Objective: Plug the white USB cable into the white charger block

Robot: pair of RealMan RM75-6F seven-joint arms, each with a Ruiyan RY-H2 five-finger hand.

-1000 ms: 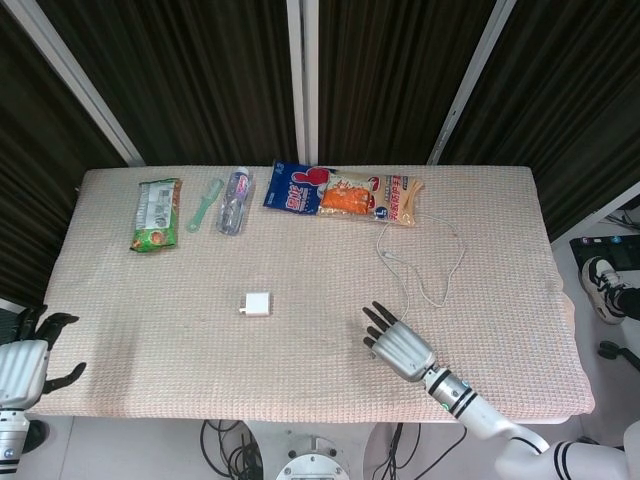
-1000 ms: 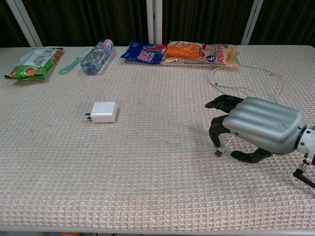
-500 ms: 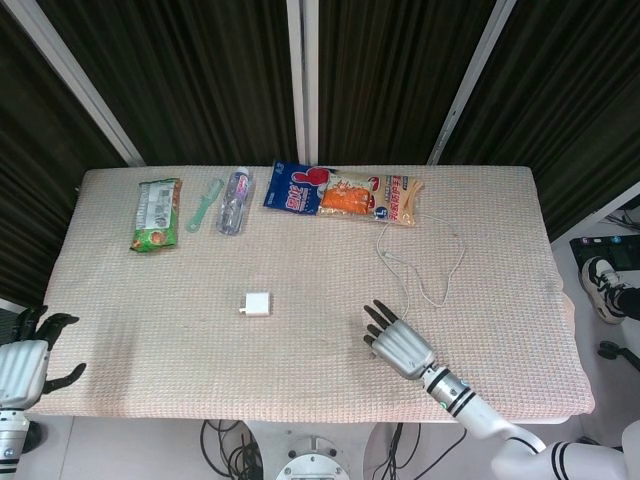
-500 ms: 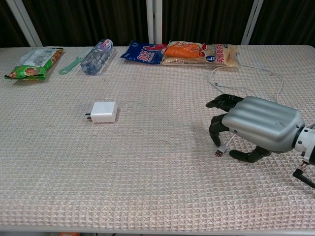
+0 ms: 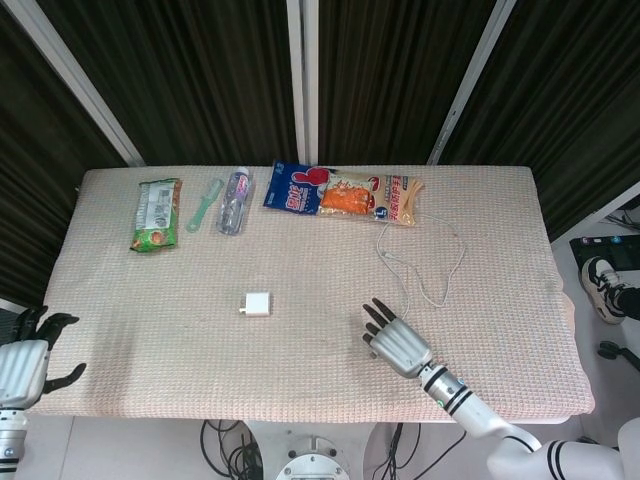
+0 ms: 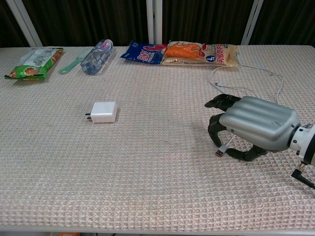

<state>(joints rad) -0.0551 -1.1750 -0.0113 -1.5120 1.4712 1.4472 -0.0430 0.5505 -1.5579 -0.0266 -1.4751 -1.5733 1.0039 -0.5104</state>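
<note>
The white charger block (image 5: 257, 303) (image 6: 104, 112) lies flat left of the table's middle, its prongs pointing left. The white USB cable (image 5: 441, 262) (image 6: 278, 83) loops across the right half of the cloth. My right hand (image 5: 396, 341) (image 6: 256, 128) rests palm down over the cable's near end, with its fingers curled and its thumb drawn in below. The USB plug (image 6: 219, 152) sticks out beneath the hand, pinched there and touching the cloth. My left hand (image 5: 26, 361) hangs off the table's near left corner, empty, with its fingers apart.
Along the far edge lie a green snack packet (image 5: 154, 213), a green brush (image 5: 205, 203), a small plastic bottle (image 5: 233, 201), a blue bag (image 5: 297, 189) and an orange bag (image 5: 371, 196). The woven cloth (image 5: 150, 330) covers the whole table.
My right hand has edged slightly left and its thumb has drawn in closer around the USB plug. The left hand and the charger block stay still.
</note>
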